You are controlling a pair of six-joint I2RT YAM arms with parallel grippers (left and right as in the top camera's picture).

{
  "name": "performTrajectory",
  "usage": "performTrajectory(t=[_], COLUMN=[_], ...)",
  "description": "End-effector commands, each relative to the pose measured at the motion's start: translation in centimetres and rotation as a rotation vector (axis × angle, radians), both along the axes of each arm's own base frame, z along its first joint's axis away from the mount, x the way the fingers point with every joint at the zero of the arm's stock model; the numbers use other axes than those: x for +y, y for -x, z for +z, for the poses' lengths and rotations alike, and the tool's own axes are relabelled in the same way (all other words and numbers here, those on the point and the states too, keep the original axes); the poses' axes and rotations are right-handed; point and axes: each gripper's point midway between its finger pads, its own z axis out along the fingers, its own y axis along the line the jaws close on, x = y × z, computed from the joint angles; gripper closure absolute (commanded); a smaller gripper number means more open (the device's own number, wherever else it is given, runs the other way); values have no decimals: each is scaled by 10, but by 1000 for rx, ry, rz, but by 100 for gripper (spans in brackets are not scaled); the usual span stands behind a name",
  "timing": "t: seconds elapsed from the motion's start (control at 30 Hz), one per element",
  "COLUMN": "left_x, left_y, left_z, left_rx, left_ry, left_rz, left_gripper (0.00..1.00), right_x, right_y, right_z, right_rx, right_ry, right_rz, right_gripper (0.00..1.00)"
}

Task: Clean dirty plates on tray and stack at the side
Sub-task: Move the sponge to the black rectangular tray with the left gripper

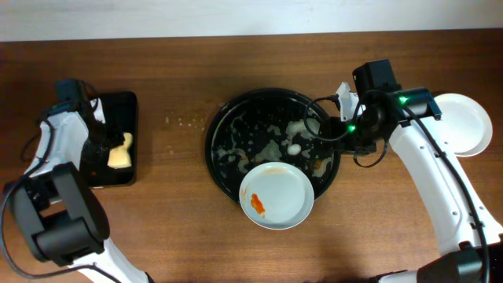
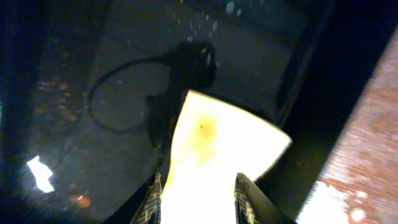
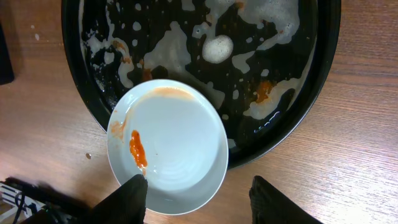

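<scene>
1. The left gripper (image 2: 199, 188) pinches the sponge (image 2: 217, 143) over the small tray (image 1: 126, 106).
2. The right gripper (image 3: 199, 190) is spread and empty above the tray (image 1: 224, 126).
3. Two plates: one smeared (image 1: 277, 196), overhanging the tray's near rim; one (image 1: 464, 124) on the table (image 1: 173, 228), partly under the right arm (image 1: 428, 169).

2 plates (image 1: 277, 195) (image 1: 465, 122) — 1 round tray (image 1: 236, 118), 1 rectangular tray (image 1: 122, 106), 1 sponge (image 1: 120, 152)

White plate (image 1: 279, 189), red-orange smear (image 1: 257, 204); black tray (image 1: 211, 149)

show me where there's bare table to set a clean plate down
Bare table lies between the rectangular tray and the round tray, and in front of them, left of the smeared plate. Crowded: the round tray's right side, where the right arm reaches in, and the right edge, taken by a white plate.
</scene>
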Motion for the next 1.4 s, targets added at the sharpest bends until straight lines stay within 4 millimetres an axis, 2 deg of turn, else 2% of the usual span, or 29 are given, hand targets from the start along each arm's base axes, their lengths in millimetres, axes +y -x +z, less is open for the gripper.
performTrajectory(t=[0.0, 0.07, 0.13, 0.23, 0.37, 0.47, 0.63, 0.7, 0.73, 1.0, 1.1, 1.27, 1.33, 1.37], left_x=[-9, -10, -9, -8, -4, -2, 3, 7, 10, 9, 8, 5, 0, -1], left_y=[14, 16, 16, 13, 9, 2, -12, -11, -10, -2, 1, 5, 3, -2], left_z=[-40, -48, -57, -64, -59, -35, 29, 41, 38, -26, -42, -46, -35, -21], left_rx=[75, 86, 88, 78, 65, 44, -71, -92, -82, -9, 22, 42, 27, -4], left_ry=[54, 59, 55, 49, 32, 25, -14, -45, -59, -45, -36, -21, 4, 14], left_rz=[-8, -8, -8, -7, -5, -4, -2, 4, 9, 9, 10, 7, 1, -3], left_gripper=[64, 67, 85, 100, 100, 100, 100, 100, 100, 100, 100, 100, 100, 100], right_x=[1, 1, 1, 1, 2, 2, 2, 2, 2, 2, 2, 2, 2, 2], right_y=[1, 1, 1, -1, -3, -3, -3, -3, -3, -3, -3, -3, -3, -3], right_z=[-1, -1, -1, -1, 0, 0, 0, 0, 0, 0, 0, 0, 0, 0], right_rx=[-4, -4, -7, -4, -15, -13, -13, -13, -13, -13, -13, -13, -13, -13], right_ry=[12, 12, 11, 5, 1, 1, 2, 2, 2, 1, 1, 1, 2, 2], right_rz=[9, 8, 9, -12, -12, -12, -12, -12, -12, -12, -12, -11, -11, -11], right_gripper=[45, 45, 45, 45, 46, 46, 46, 46, 46, 46, 46, 46, 46, 46])
